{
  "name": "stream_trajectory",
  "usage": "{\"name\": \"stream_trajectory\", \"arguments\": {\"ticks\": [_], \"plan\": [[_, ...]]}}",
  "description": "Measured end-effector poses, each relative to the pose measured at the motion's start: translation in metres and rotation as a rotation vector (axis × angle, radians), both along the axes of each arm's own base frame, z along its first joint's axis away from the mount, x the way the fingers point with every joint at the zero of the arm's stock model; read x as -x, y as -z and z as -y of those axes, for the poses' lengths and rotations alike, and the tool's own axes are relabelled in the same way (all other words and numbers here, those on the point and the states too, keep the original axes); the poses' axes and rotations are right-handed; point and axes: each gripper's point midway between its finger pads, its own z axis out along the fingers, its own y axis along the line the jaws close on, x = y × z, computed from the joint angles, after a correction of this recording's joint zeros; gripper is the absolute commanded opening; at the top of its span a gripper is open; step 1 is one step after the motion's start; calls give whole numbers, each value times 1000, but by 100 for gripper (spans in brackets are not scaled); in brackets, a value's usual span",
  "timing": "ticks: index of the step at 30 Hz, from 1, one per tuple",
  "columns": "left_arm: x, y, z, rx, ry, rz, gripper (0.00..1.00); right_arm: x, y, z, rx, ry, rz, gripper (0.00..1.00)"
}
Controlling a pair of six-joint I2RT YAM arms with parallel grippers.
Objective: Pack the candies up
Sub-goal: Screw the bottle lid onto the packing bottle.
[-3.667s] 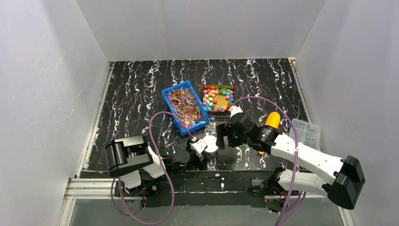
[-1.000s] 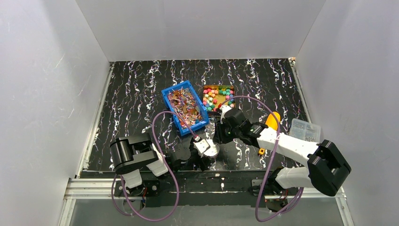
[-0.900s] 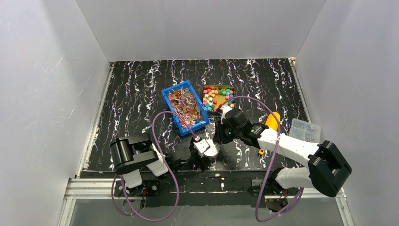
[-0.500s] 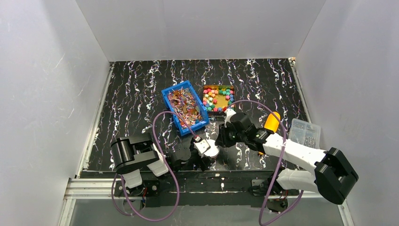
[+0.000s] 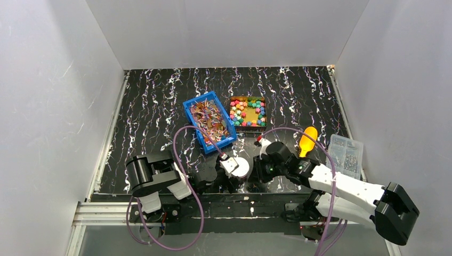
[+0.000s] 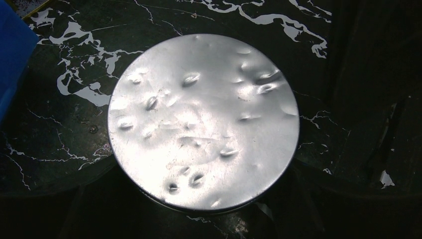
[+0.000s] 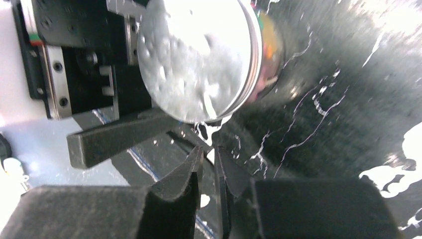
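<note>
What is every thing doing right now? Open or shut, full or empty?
Round jar, lid on, dented.
Left gripper, closed around it.
Right gripper, almost shut, nothing in it.
Tray, open, partly covered with candies.
Blue bin, open, filled with small scraps.
Clear box, small bits inside; lid unclear.
Orange tool, lying on the table, untouched.

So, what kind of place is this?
Likely a robot test cell: plain white walls enclose a black marbled table, the left arm and right arm are mounted at its near edge, with candies and a round jar as props.
</note>
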Motion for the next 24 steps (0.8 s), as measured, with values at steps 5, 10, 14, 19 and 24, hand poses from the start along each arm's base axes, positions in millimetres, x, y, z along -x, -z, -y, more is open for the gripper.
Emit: {"name": "stream_trajectory", "arguments": {"ticks": [5,10,14,19,24], "plan": [[0,0,1,4,-2,-4,59,21,1,1,15,-28,-35,29],[0,0,1,4,-2,-5,59,15,-14,6,47,11,3,40],[0,0,1,5,-2,-6,59,-7,-41,3,66,61,91,43],[0,0,1,6,-3,-8,59,-33,-64,-8,116,61,184,42],[0,0,1,7,-4,-9,58,-53,-63,-16,177,33,221,40]]}}
